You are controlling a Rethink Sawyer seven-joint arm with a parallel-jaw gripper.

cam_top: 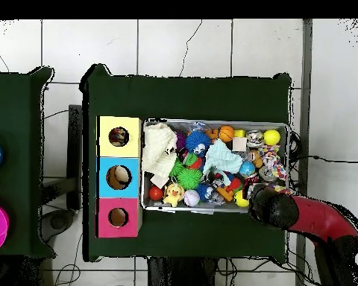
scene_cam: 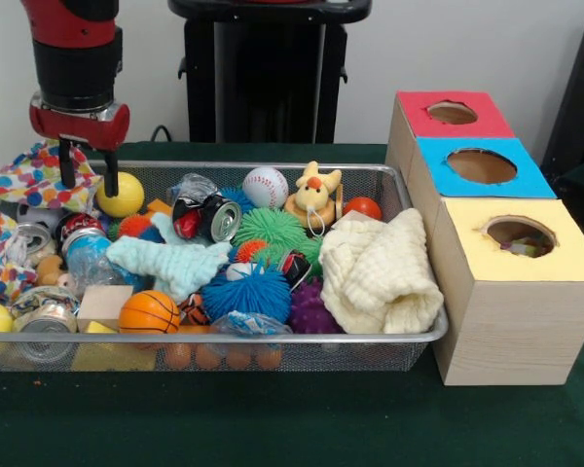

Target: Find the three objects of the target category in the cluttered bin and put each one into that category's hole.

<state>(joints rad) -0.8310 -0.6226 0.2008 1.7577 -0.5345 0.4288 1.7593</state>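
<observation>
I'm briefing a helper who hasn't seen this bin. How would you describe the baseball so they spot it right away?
Start at the wire mesh bin left of the three coloured boxes, and look along its far wall, near the middle. The baseball sits there, between a crushed can and a yellow duck toy. It is the only smooth white ball with red stitching; the balls around it are spiky or solid-coloured.
</observation>
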